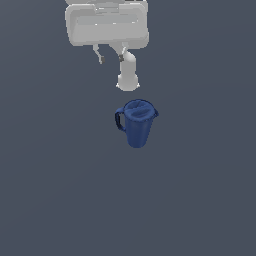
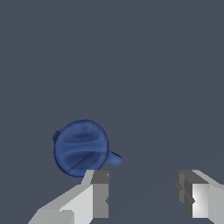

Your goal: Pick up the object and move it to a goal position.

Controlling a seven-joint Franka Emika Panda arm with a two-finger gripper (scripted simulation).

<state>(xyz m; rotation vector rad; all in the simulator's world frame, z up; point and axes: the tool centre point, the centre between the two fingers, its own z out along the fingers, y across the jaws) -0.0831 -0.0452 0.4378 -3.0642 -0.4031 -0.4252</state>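
We see a dark blue pitcher (image 1: 137,121), standing upright, lid on, loop handle toward the exterior view's left, small spout opposite.

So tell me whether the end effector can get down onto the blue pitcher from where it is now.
Probably yes. The end effector is open and holds nothing, and the pitcher stands upright with nothing around it. It is off to one side of the fingers, so the arm must shift first.

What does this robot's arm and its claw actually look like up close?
The arm is pale grey-white with smooth, rounded, bulky segments and no visible cables or markings. The claw has two blocky fingers, whitish on the outside, with darker grey flat pads at the tips. The render is too coarse to show finer detail.
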